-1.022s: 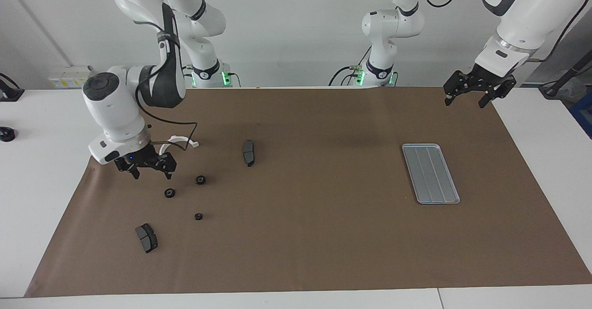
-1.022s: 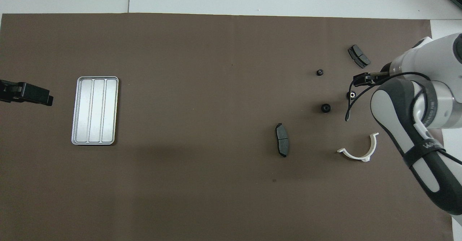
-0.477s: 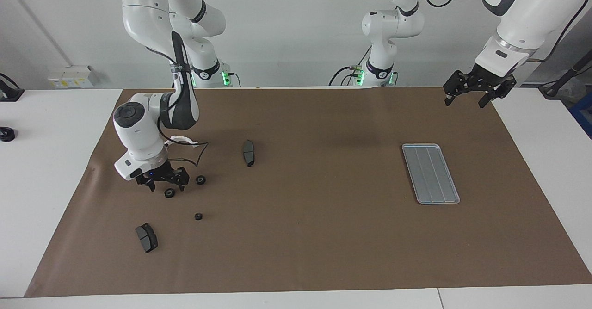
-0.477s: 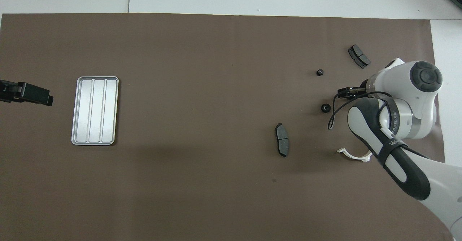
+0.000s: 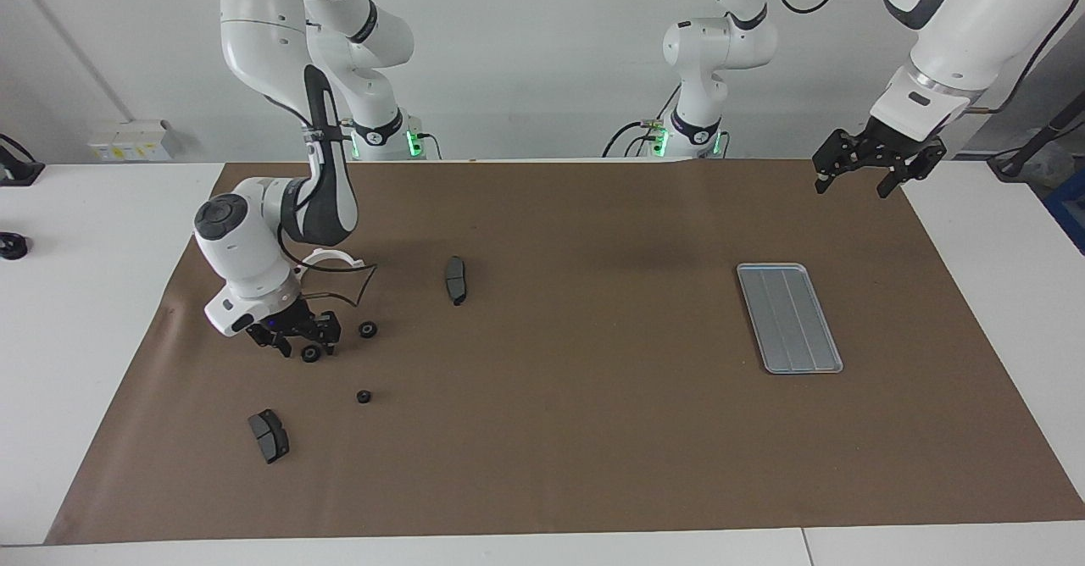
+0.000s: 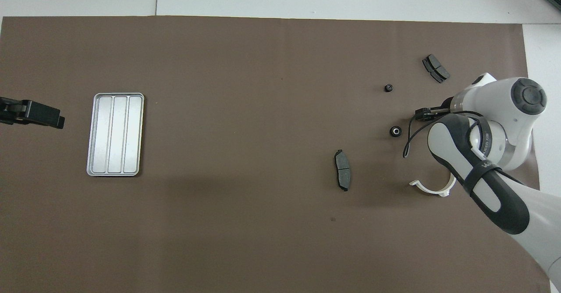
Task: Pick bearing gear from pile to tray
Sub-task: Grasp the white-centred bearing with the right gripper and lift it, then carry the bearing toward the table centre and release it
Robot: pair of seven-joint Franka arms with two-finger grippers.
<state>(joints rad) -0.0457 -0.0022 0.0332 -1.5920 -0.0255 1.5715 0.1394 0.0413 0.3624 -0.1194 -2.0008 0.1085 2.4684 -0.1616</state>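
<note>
**A:** white table with a big brown paper mat laid over it, plain white wall at the robots' end. What's the right arm's black two-finger gripper doing?

**B:** it's down at the mat in the pile, fingers spread either side of a tiny black round ring. Looks like it's straddling the ring, but I can't tell if the fingers actually touch it. From overhead the arm covers that ring completely

**A:** and the rest of the pile?

**B:** all toward the right arm's end. A second small black ring just beside the gripper, a third one farther from the robots, a dark grey curved pad farther out again, another dark grey pad more toward the middle of the mat, and a white half-ring bracket nearer the robots, partly hidden by the arm

**A:** tray?

**B:** the flat silver-grey grooved metal tray sits well apart, toward the left arm's end, nothing in it. The left arm's black gripper waits up in the air over the middle of the mat's edge there, fingers apart
</note>
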